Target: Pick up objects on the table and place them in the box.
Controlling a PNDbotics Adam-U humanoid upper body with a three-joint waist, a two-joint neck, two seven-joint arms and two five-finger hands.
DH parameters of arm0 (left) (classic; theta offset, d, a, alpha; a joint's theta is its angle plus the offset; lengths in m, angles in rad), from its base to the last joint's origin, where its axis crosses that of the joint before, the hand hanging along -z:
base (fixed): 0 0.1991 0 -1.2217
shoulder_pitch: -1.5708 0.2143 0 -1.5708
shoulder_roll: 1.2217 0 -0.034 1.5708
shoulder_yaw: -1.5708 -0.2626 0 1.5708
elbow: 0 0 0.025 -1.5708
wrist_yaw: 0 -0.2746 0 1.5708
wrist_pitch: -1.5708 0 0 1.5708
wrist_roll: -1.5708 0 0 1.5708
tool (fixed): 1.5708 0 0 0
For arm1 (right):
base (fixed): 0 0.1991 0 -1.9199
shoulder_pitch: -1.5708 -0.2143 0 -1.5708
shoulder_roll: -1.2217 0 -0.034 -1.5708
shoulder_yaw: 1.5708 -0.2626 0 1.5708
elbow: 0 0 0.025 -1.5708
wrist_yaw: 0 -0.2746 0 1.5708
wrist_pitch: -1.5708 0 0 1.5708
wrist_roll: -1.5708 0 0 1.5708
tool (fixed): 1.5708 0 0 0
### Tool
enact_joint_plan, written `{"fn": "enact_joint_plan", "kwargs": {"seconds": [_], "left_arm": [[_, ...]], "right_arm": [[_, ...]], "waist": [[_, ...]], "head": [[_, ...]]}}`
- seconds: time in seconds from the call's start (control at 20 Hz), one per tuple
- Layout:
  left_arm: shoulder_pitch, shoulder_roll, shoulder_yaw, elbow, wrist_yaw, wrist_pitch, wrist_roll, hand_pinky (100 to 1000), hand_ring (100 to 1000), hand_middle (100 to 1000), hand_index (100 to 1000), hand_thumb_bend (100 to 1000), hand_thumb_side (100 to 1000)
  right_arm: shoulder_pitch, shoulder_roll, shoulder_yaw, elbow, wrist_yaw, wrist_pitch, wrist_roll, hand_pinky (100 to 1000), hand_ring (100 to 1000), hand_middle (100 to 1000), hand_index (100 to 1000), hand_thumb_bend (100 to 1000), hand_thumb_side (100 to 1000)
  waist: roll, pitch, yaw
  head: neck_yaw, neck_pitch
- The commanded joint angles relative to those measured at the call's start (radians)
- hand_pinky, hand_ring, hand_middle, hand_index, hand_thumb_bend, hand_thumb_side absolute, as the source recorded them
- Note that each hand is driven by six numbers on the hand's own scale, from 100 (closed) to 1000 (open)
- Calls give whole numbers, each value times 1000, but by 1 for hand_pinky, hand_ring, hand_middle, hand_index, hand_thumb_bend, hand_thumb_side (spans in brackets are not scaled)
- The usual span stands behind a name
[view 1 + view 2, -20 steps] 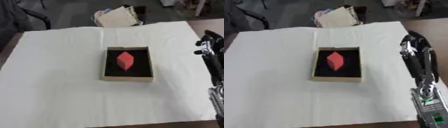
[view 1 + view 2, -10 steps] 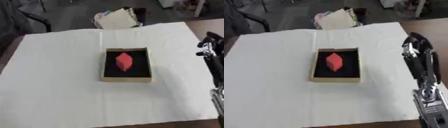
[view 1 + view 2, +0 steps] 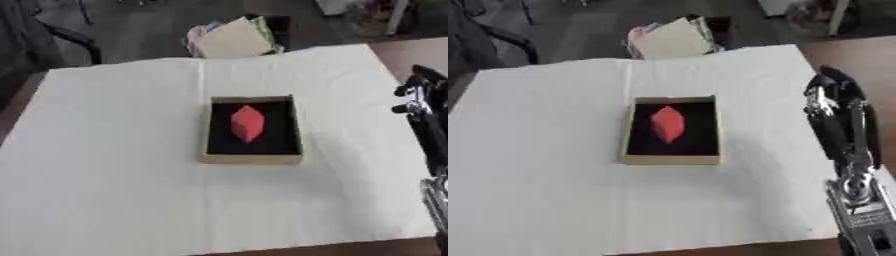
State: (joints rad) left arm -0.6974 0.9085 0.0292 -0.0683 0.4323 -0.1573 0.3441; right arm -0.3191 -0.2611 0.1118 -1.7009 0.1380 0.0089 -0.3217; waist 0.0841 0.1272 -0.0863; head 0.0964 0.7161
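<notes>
The right hand (image 3: pixel 837 107) shows at the right edge of the counter, its dark fingers (image 3: pixel 826 87) pointing toward the far side. They hold nothing, and how far they are open cannot be told. The hand lies well apart from the box (image 3: pixel 252 159), which sits near the middle of the white cloth (image 3: pixel 114 150) on the counter. A red object (image 3: pixel 248 122) rests inside the box on its black lining. Beyond the far edge of the cloth lies a stack of papers (image 3: pixel 232 42).
</notes>
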Motion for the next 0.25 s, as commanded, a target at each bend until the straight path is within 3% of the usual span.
{"fn": "enact_joint_plan", "kwargs": {"seconds": [0.05,0.25], "left_arm": [[-15,46,-6,0,-6,-4,4,727,620,596,769,145,399],[-16,43,-7,-1,-12,-4,11,727,620,595,768,146,398]], "right_arm": [[-9,-20,-3,-12,1,-2,-3,573,747,534,858,100,719],[-9,-20,-2,-12,1,0,-1,573,747,534,858,100,719]], "waist": [[-2,-15,2],[-4,-15,2]], "head": [[3,0],[3,-1]]}}
